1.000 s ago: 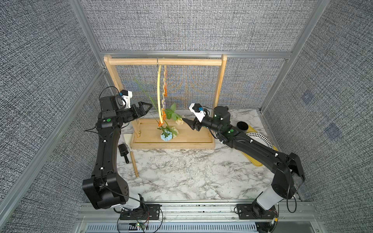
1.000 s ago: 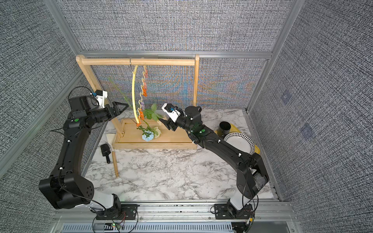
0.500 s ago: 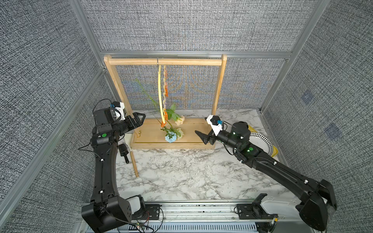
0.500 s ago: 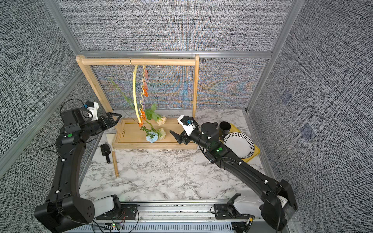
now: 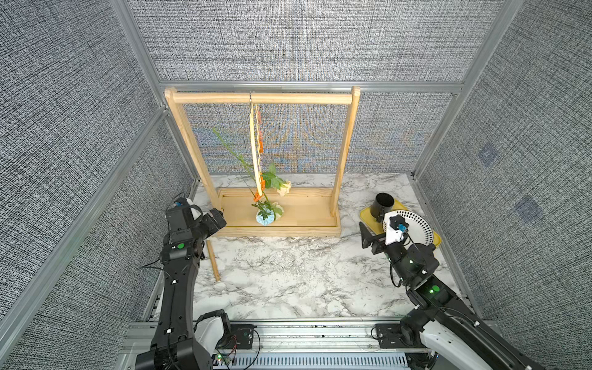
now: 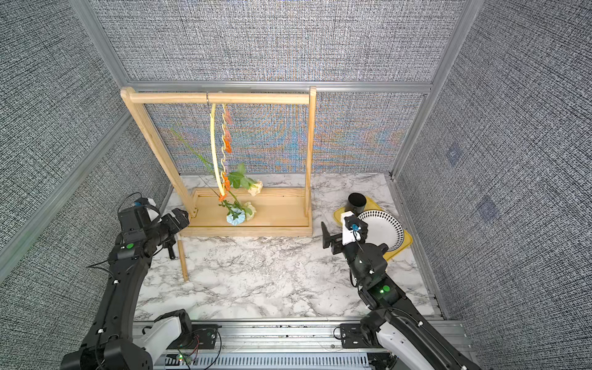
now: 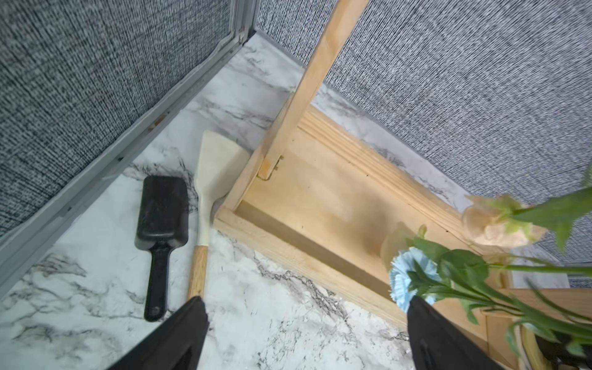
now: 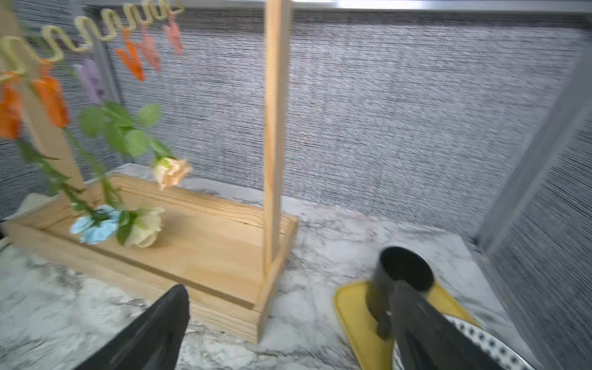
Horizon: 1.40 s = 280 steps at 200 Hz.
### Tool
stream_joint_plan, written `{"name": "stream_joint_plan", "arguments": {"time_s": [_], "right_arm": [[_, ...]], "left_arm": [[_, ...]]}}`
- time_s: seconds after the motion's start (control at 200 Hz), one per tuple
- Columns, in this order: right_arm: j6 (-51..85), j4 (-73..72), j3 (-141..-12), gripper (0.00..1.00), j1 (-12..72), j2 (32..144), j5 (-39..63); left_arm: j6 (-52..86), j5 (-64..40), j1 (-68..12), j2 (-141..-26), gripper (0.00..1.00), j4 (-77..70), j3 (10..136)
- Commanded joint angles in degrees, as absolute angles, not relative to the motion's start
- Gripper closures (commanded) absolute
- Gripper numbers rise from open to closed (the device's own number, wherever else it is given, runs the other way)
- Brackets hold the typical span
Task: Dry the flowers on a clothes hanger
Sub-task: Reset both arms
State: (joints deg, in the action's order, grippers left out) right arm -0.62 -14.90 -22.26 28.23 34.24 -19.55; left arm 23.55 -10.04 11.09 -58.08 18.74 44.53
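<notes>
Viewed from above, 6 o'clock was the near edge of the table (image 5: 288,272).

At 9 o'clock, the left gripper (image 7: 306,301) hovered above the table, just short of the near-left corner of the rack (image 5: 342,153). Its jaws were spread wide with nothing between them. Under it lay a spatula (image 7: 211,179), blade against the rack's base, handle toward 6 o'clock. A black tool (image 7: 161,221) lay just beside it, apart from the rack.

At 3 o'clock, the right gripper (image 8: 290,288) hovered with jaws spread and empty, pointing toward 9 o'clock. Just beyond it a yellow tray (image 5: 366,214) carried a black cup (image 5: 383,205), upright, and a plate (image 5: 416,224) with a dotted rim.

At 12 o'clock stood the rack, its base resting on the table. The hanger (image 5: 255,150) hung by its hook from the rack's top rail, seen edge-on, one end dropped low. A row of clips (image 6: 227,144) ran along it.

The flowers were held at the hanger's low end, heads down, their stems at orange clips. The blue bloom (image 5: 265,218) and the cream rose (image 6: 250,211) hung lowest, side by side at the base board. Whether they touched the board could not be told. The tan rose (image 5: 284,188) hung higher, clear of the board, toward 2 o'clock of the other two. A thin stem rose from the clips toward 10 o'clock. Neither gripper touched the flowers or the hanger.
</notes>
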Motion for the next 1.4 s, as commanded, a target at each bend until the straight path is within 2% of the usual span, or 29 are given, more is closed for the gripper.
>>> {"name": "stream_joint_plan", "arguments": {"time_s": [0.0, 0.095, 0.26, 0.405, 0.546, 0.636, 0.811, 0.931, 1.151, 1.231, 1.396], "right_arm": [[3.4, -19.02, -17.36, 0.01, 23.01, 33.66, -25.97], [3.69, -26.35, -12.35, 0.01, 18.34, 34.09, -25.89], [3.22, -33.39, -10.07, 0.01, 11.89, 42.33, -20.52], [1.05, -45.33, -6.78, 0.01, 10.03, 50.03, -16.75], [1.34, -55.21, -4.56, 0.01, 8.04, 58.86, -13.5], [1.74, -62.9, -3.08, 0.01, 6.95, 64.52, -10.68], [-0.82, -67.65, -5.62, 0.01, 6.26, 71.11, -7.29], [-3.75, -66.37, -9.4, 0.01, 5.95, 75.26, -6.94], [-2.4, -75.88, -11.04, 0.01, 3.36, 87.81, -6.81], [-1.91, -71.58, -12.2, 0.01, 3.02, 86.49, -6.63], [-1.93, -72.28, -12.19, 0.01, 2.33, 87.06, -4.83]], "left_arm": [[11.61, -10.44, 7.75, -58.64, 0.0, -0.78, 38.33], [3.14, -9.85, 4.36, -60.47, 0.0, -9.04, 34.71], [2.3, -14.11, 3.22, -69.04, 0.0, -16.23, 33.82], [0.1, -12.76, 1.72, -75.26, 0.0, -25.74, 31.28], [-1.38, -10.46, 1.06, -78.88, 0.01, -28.6, 30.15], [-2.32, -11.54, 0.79, -80.83, 0.01, -37.7, 25.37], [-1.16, -8.66, 0.47, -86.47, 0.01, -54.51, 19.15], [-1.3, -7.2, 0.13, -85.84, 0.0, -50.38, 20.74], [-0.87, -6.43, 0.09, -86.35, 0.01, -48.94, 21.71], [-0.55, -5.77, 0.11, -86.26, 0.01, -48.54, 21.8], [-0.75, -6.49, 0.21, -86.31, 0.01, -48.01, 22.08]]}}
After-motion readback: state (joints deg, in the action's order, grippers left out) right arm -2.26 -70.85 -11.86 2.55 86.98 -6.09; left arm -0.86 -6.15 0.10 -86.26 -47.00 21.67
